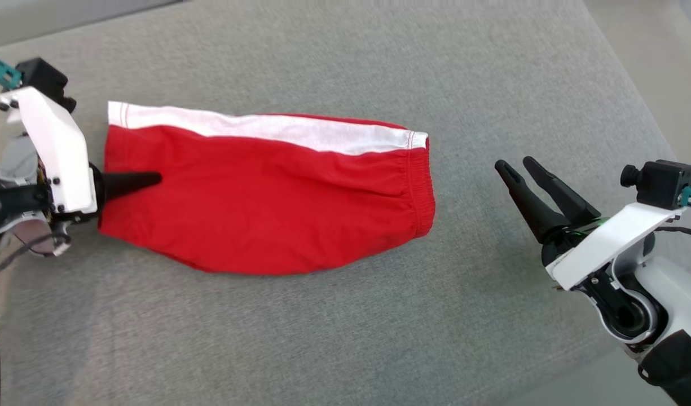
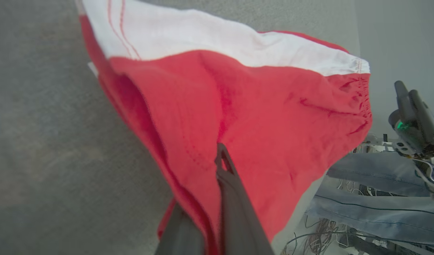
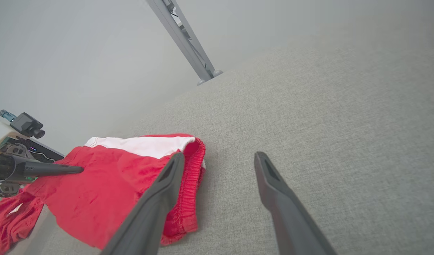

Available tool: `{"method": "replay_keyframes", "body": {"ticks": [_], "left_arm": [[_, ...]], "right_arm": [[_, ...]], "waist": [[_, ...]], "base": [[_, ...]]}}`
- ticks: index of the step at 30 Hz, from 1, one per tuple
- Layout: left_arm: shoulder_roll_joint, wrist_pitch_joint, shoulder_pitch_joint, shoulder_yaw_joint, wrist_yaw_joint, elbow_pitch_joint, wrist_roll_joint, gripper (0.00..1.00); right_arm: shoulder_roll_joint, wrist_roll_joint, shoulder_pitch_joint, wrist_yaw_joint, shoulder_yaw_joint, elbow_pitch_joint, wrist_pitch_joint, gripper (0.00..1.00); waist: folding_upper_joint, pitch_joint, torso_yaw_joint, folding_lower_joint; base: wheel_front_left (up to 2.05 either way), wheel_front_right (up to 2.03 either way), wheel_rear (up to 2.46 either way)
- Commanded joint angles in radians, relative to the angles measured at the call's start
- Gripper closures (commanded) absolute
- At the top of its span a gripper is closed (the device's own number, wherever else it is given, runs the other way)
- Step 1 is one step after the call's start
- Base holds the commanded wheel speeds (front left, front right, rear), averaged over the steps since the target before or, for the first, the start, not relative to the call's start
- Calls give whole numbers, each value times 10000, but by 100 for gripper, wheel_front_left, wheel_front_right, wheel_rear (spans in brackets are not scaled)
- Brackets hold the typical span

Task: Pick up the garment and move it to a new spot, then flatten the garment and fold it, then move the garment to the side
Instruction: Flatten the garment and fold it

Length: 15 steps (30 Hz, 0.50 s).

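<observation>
Your left tool (image 1: 153,179) is pinched on the garment (image 1: 277,214) at its left edge, right tool (image 1: 513,163) open well off to the right. Seems like a move step: let go next.

Shorts (image 1: 266,214): red, white band along one edge (red stitching at its ends). Cushion (image 1: 345,338): grey, finely flecked.

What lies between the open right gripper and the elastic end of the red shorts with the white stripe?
The stretch is bare: the head view shows plain grey woven upholstery between the right gripper and the red shorts with the white stripe.
</observation>
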Motion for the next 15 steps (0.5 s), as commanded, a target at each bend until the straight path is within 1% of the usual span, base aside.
{"method": "replay_keyframes", "body": {"ticks": [1, 9, 15], "left_arm": [[11, -137, 257, 59, -53, 58, -71, 100], [-237, -892, 1552, 299, -264, -207, -628, 100], [-329, -1442, 2221, 371, -327, -275, -720, 100]], "right_arm": [[-114, -80, 154, 4, -59, 16, 96, 0], [-243, -186, 577, 4, -393, 71, 487, 0], [-302, -323, 840, 4, -711, 45, 741, 0]], "waist": [[0, -456, 407, 0], [0, -1180, 1068, 0], [0, -1528, 1444, 0]], "base": [[0, 0, 0], [0, 0, 0], [0, 0, 0]]}}
